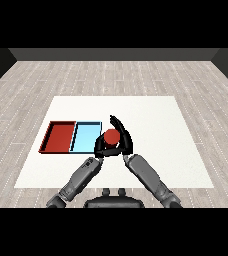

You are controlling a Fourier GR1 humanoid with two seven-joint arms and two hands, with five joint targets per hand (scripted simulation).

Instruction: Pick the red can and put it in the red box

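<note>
The red can (pixel 111 136) stands upright just right of the light blue tray (pixel 85 138), at that tray's right rim. My right hand (pixel 126 139) reaches in from the lower right and curls round the can, its fingers arching over the far side and the thumb under the near side. The red tray (pixel 59 136) lies left of the blue one, with nothing in it. My left hand (pixel 99 150) sits low beside the can's near left, by the blue tray's front right corner, and merges with the dark shape of the right hand.
The two trays lie side by side left of centre on the white table (pixel 156 125). Grey wooden floor surrounds the table. Both forearms come in from the lower edge, wide apart.
</note>
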